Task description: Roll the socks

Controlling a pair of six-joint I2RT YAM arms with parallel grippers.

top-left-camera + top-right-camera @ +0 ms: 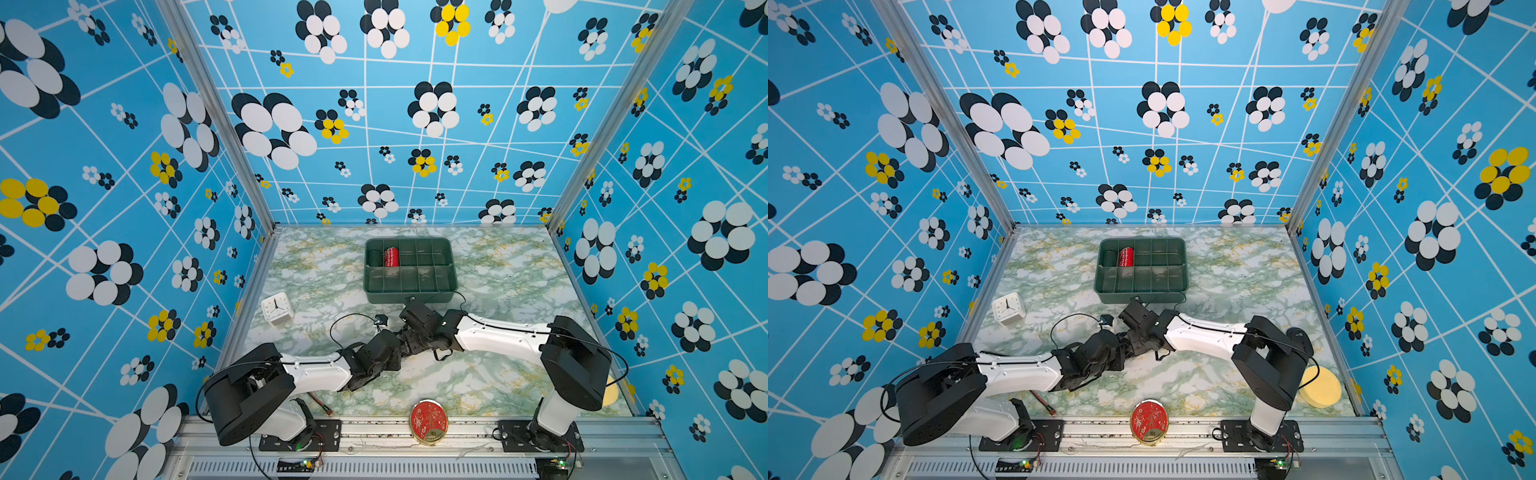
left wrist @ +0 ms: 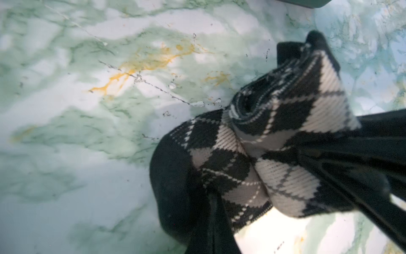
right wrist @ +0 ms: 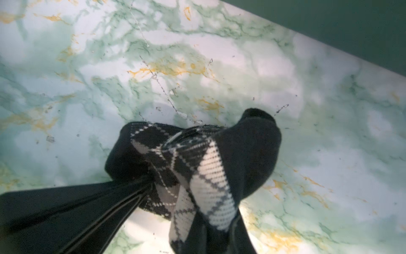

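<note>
Socks (image 2: 274,140): a black pair with grey and white diamonds, partly wound into a tight coil whose open end shows; plain black fabric bunches beside it.
Where: at the middle of the desk (image 1: 519,270), just in front of the tray's front wall. In both top views the two wrists hide the fabric. Whether it touches the desk cannot be told.
Left jaws: together, clamped on the socks at the patterned stretch next to the coil.
Right jaws: almost together, also clamped on the socks, pinching the bunched diamond part close to a plain black end.
Arms: the left arm (image 1: 316,370) and right arm (image 1: 498,336) reach in from the front corners and meet at the middle, wrist to wrist.
Tray (image 1: 409,296): green and divided, centred and set toward the back edge. A dark green roll (image 1: 374,257) sits in its back-left corner compartment, with a red roll (image 1: 391,256) with white zigzags in the next one.
Clock (image 1: 276,307): white, near the left edge.
Tin (image 1: 429,420): round, red and gold, at the middle of the front edge.
Disc (image 1: 1320,390): pale yellow, near the front right corner, partly behind the right arm.
</note>
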